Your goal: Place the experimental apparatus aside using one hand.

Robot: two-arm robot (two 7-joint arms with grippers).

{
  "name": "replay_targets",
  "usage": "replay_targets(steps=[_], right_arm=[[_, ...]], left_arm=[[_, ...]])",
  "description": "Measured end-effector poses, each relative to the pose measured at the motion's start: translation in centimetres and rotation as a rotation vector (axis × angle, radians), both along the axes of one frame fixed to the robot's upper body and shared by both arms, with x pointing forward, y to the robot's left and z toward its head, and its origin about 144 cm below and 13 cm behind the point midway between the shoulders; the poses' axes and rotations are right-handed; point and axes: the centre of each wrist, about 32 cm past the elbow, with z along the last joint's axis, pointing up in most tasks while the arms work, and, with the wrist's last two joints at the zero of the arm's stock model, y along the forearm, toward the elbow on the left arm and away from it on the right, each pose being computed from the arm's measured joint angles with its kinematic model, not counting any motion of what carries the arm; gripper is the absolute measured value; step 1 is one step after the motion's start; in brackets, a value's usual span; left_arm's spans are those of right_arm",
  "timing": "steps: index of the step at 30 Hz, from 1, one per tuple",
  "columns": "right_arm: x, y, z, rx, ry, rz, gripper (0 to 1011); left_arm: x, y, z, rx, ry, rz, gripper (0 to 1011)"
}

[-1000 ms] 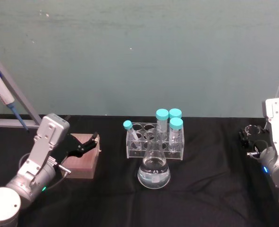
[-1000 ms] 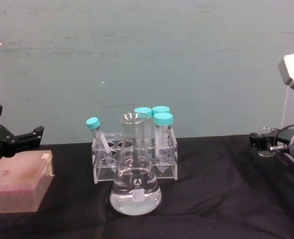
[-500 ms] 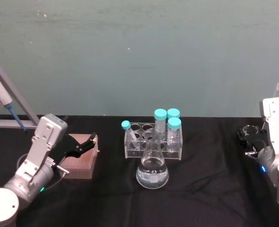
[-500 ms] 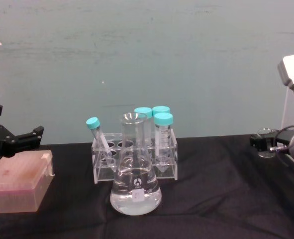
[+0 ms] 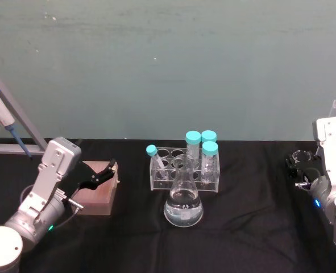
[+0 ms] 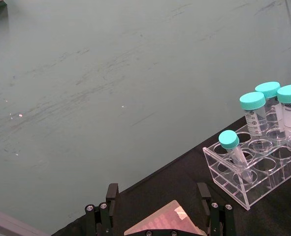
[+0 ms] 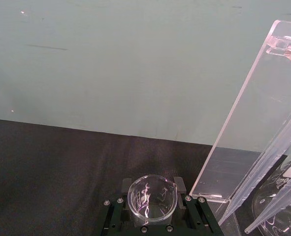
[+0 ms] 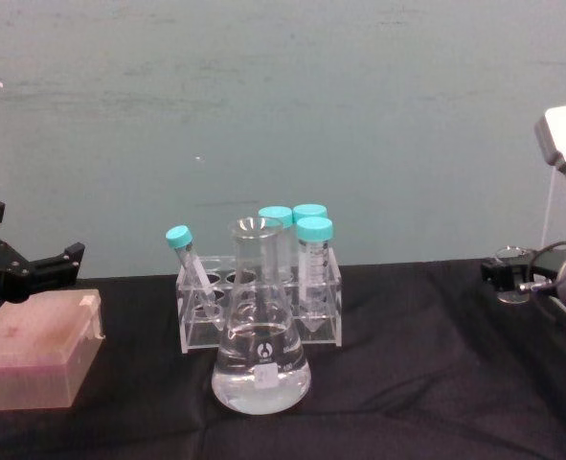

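Fingers point(image 7: 127, 186) of right gripper point(image 7: 153, 189) closed on small glass beaker point(image 7: 151, 200), at far right of worktop point(image 5: 253, 227), just beside acrylic stand point(image 7: 251, 142). Conical flask point(image 5: 183, 202) w/ clear liquid stands mid-worktop, in front of tube rack point(image 5: 182, 175). Left gripper point(image 5: 107, 171), fingers wide open, above pink box point(image 5: 96, 196).

The conical flask point(image 5: 183, 202) stands upright, part-filled with clear liquid; well right of it, a small beaker point(image 7: 151, 197) beside the tall acrylic stand point(image 7: 243, 132)
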Motion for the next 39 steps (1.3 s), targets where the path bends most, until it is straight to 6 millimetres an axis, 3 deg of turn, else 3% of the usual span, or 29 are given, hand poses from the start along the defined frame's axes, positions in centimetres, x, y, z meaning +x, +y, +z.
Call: replay_targets(steps=[13,29,39], right_arm=[[-0.03,0.0,-0.02,0.001,0.0,0.0,511],[-0.04,0.0,-0.02,0.002,-0.001,0.0,965],[-0.04,0.0,-0.02,0.001,0.0,0.0,1000]], left_arm=[[0.0,0.0,0.0,0.0,0.0,0.0,1000],[0.0,0.0,0.0,0.0,0.0,0.0,1000],[0.0,0.0,0.0,0.0,0.0,0.0,1000]])
